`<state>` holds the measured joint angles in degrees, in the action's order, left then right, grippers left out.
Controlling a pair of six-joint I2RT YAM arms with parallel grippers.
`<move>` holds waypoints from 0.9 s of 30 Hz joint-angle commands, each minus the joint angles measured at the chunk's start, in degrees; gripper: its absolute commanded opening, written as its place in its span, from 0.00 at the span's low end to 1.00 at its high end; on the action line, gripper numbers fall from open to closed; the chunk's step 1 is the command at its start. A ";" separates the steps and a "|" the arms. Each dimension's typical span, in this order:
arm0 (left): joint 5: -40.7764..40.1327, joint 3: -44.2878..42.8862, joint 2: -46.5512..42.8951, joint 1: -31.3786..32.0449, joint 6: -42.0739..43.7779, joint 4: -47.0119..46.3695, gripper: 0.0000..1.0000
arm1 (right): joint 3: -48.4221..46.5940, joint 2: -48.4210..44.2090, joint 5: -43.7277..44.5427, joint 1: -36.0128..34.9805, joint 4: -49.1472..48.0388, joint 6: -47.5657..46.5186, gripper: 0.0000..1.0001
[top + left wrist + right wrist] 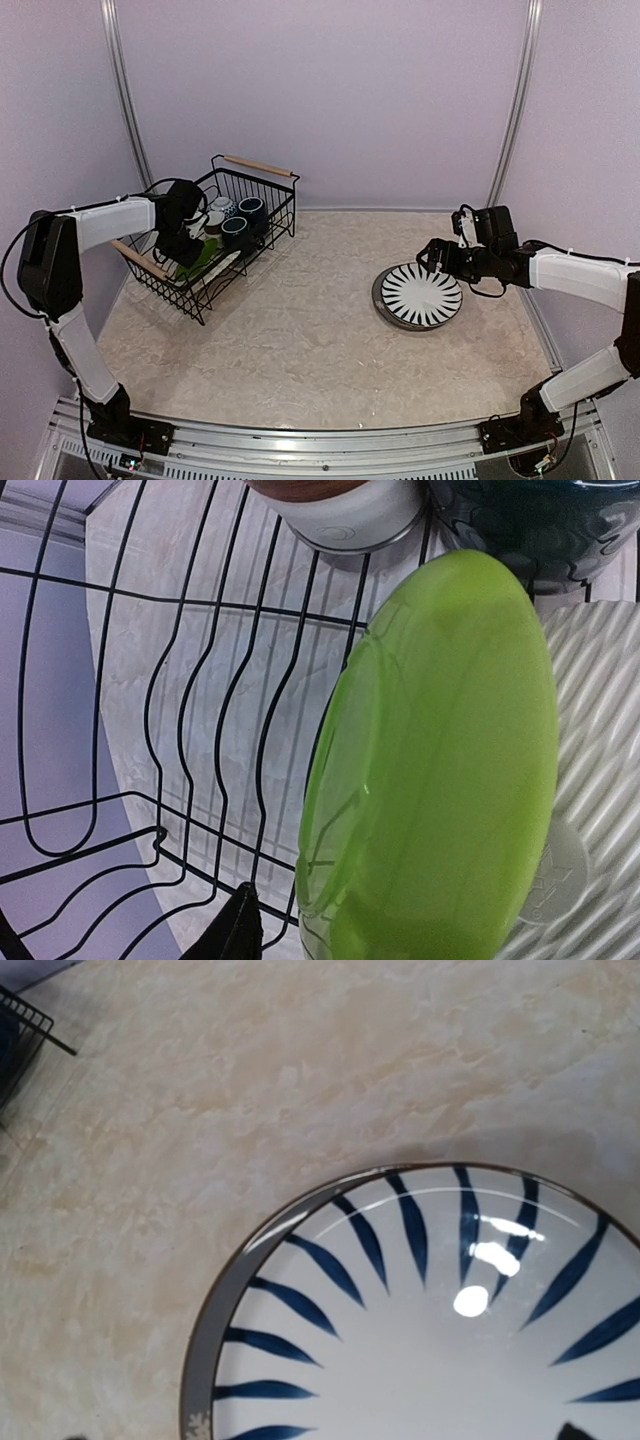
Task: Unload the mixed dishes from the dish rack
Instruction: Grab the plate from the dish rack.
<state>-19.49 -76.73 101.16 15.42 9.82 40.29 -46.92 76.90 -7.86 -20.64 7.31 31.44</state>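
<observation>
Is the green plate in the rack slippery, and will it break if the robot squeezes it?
The green plate looks glossy and smooth, so it is probably slippery to pinch. It looks thin, maybe plastic, so it is likely light and hard to break. It stands tilted on edge in the dish rack, so a nudge might tip it over.

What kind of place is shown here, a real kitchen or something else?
Probably a robot test booth, not a kitchen: plain lilac walls close it in, the arms are bolted to an aluminium frame, and the dish rack stands on a bare marble-look table.
</observation>
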 commanded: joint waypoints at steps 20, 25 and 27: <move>1.20 -2.90 1.49 -0.08 0.18 -1.46 0.10 | 1.05 0.09 0.50 -1.72 -1.51 1.43 1.00; -1.68 -2.65 1.26 0.37 0.09 -1.14 0.04 | 0.95 0.09 0.62 -1.94 -1.38 1.43 1.00; -3.21 -2.55 0.86 0.72 -0.24 -1.13 0.00 | 0.86 0.01 0.73 -2.02 -1.27 1.50 1.00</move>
<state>-22.39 -78.50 102.13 14.87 10.52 39.00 -46.52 76.90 -7.70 -21.80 6.09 32.58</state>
